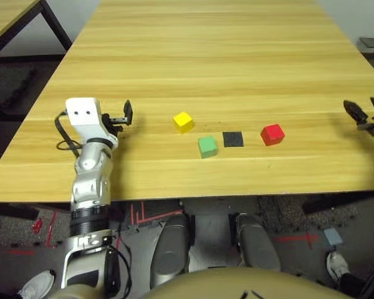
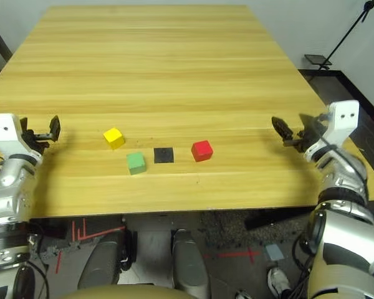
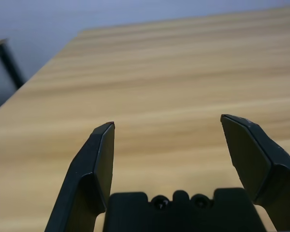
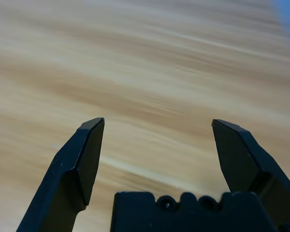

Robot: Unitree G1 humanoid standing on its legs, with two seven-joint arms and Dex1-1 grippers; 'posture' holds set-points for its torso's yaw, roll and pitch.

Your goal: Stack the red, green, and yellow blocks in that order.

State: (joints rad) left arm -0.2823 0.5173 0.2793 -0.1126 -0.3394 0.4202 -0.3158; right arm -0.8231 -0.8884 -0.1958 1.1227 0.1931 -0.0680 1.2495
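Currently I read the wooden table with all three cubes lying separately near its front edge: the yellow block farthest left, the green block just beside it and nearer the edge, and the red block to the right, with a flat black square patch between green and red. I see the left gripper with fingers spread wide and empty, left of the blocks. I see the right gripper likewise wide and empty, well right of the red block.
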